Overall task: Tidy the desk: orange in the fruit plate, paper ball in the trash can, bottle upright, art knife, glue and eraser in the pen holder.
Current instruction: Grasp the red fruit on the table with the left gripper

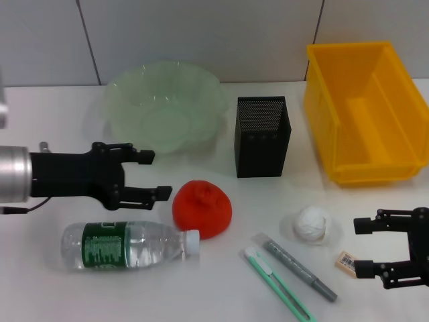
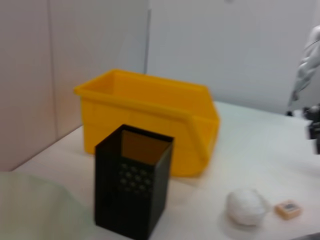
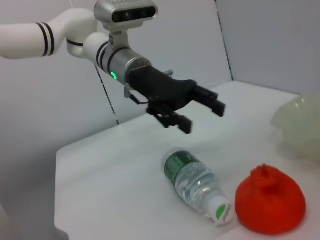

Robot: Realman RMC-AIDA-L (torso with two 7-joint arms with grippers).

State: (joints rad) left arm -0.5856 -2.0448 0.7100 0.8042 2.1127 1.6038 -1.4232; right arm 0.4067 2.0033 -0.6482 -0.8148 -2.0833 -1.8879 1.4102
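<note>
**Desk items laid out between two open grippers**

A white table (image 1: 60, 295) is seen carrying every item. The largest thing on it, a yellow bin (image 1: 365, 111), is placed at the far right corner against the wall. A pale green fruit plate (image 1: 164, 104), shaped like a wide bowl, is set at the far left of centre. Between these two, nearer the bin, a black mesh pen holder (image 1: 263, 136) is stood upright.

The left gripper (image 1: 157, 176) is held above the table on the left, just over the bottle and beside the orange, with its fingers spread apart and nothing between them. The right gripper (image 1: 362, 247) is held low at the near right edge, its fingers likewise parted and empty, with the eraser just beside them.

A clear water bottle (image 1: 127, 245) with a green label is laid on its side at the near left, its white cap pointed toward the orange (image 1: 202, 208), which is seated right next to that cap. A white paper ball (image 1: 312, 223) is found right of centre. Two slim tools are laid side by side at the near centre: a green art knife (image 1: 278, 283) and a grey glue pen (image 1: 298, 267). The small tan eraser (image 1: 347, 261) is located near the paper ball.
</note>
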